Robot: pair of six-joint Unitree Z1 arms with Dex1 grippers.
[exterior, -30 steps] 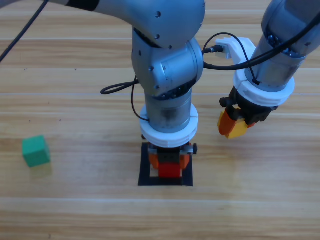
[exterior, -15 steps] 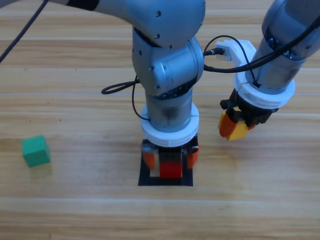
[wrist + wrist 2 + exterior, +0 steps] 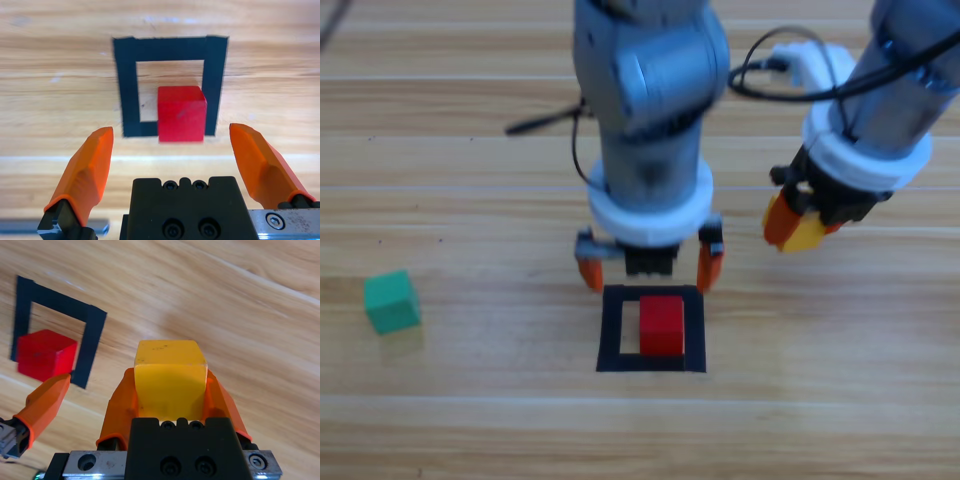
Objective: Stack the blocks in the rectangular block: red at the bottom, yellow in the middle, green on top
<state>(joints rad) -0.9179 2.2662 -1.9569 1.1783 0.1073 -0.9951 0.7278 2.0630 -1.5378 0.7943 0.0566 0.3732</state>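
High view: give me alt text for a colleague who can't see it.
A red cube sits inside the black tape square, the open left gripper just above it. The right gripper holds a yellow cube; a green cube lies far left.

cube (image 3: 662,325) sits inside the taped square (image 3: 612,330), apparently against its right edge; another cube (image 3: 391,301) lies far left.

Red cube (image 3: 662,325), black tape square (image 3: 612,330), yellow cube (image 3: 170,378) (orange jaws), teal-green cube (image 3: 391,301).

The wooden table (image 3: 470,420) bears the black tape square (image 3: 611,335), apparently flat, the red cube (image 3: 662,326) inside it, and the green cube (image 3: 391,301).
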